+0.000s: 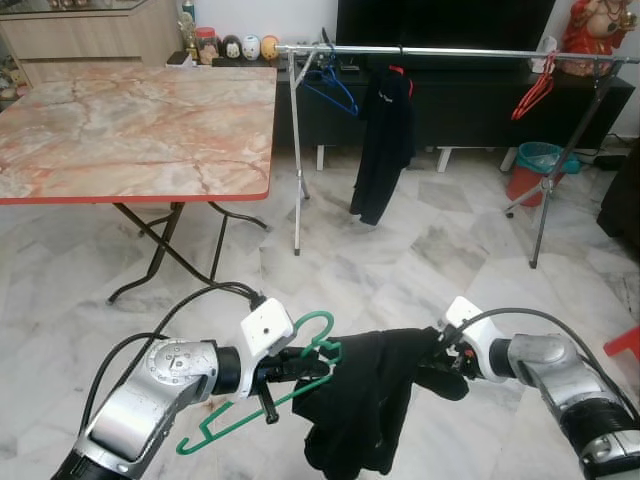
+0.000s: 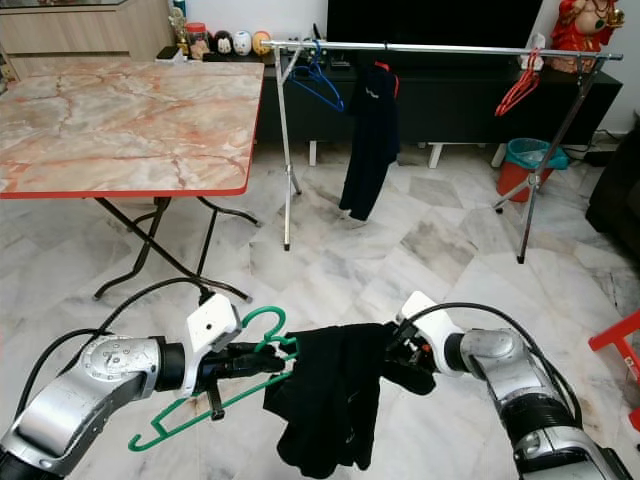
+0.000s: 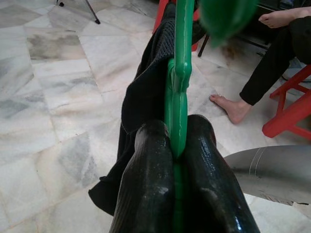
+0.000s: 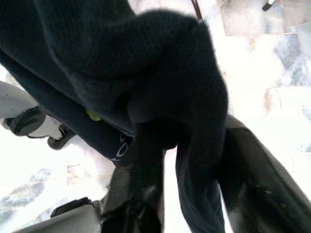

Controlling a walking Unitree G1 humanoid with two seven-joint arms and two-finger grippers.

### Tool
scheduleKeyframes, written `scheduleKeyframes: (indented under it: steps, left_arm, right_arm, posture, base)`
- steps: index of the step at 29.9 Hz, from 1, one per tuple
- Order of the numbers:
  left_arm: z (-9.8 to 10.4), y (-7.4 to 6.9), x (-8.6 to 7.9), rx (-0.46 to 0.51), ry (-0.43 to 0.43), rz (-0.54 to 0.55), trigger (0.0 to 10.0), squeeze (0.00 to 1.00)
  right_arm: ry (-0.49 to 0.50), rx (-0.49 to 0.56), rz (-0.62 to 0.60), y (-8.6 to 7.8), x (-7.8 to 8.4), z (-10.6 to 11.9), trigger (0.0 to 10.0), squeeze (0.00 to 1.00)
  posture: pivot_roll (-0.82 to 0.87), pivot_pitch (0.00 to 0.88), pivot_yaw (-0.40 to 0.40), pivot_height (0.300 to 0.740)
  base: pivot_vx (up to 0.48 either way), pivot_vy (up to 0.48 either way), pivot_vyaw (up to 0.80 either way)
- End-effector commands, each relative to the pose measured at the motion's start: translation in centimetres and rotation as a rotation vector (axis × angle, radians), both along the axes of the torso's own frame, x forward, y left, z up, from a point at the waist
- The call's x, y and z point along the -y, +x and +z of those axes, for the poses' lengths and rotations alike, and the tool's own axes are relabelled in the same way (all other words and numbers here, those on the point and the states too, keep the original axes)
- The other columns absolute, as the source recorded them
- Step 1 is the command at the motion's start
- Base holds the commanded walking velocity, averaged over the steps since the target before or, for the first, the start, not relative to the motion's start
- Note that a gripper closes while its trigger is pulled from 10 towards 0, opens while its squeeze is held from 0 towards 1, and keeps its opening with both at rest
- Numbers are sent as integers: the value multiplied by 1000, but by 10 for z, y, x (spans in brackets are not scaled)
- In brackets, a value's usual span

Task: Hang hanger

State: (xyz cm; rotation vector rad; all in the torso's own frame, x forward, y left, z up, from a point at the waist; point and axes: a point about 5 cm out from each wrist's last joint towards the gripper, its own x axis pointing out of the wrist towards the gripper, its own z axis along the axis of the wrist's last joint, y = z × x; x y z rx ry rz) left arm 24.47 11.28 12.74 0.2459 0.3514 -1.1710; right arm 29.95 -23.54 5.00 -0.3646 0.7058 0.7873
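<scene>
Item held before us, high over the marble floor: one green hanger, thin plastic, with a curled hook at the top and small notched hooks along its lower bar, tilted so one arm slants down toward our left. Our left gripper is clamped on it near the neck; in the left wrist view both black fingers press flat against the green plastic. A black garment, dark knit fabric, is draped over the hanger's other arm and hangs in loose folds below it. Our right gripper pinches the garment's upper edge, with cloth bunched between its fingers in the right wrist view. Well ahead stands a metal clothes rail on tripod legs, carrying a blue hanger, a black hung garment and red hangers. To our left is a marble-patterned folding desk with a red edge. A person's bare foot and dark trouser leg show beside a red stool.
</scene>
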Motion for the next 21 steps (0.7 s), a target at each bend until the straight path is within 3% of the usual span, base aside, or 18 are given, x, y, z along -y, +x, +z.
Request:
scheduleKeyframes:
  steps: [1,21]
  left_arm:
    - [10,1,1,30,-25,-11,10000,0]
    - [10,0,0,26,-19,-21,10000,0]
  right_arm:
    - [-8,9,21,4,-3,3,0,0]
    - [-22,50,38,9,-8,5,0,0]
  posture:
    - [93,0,-16,740]
    - [93,0,-9,740]
  base:
    - [0,0,0]
    - [0,0,0]
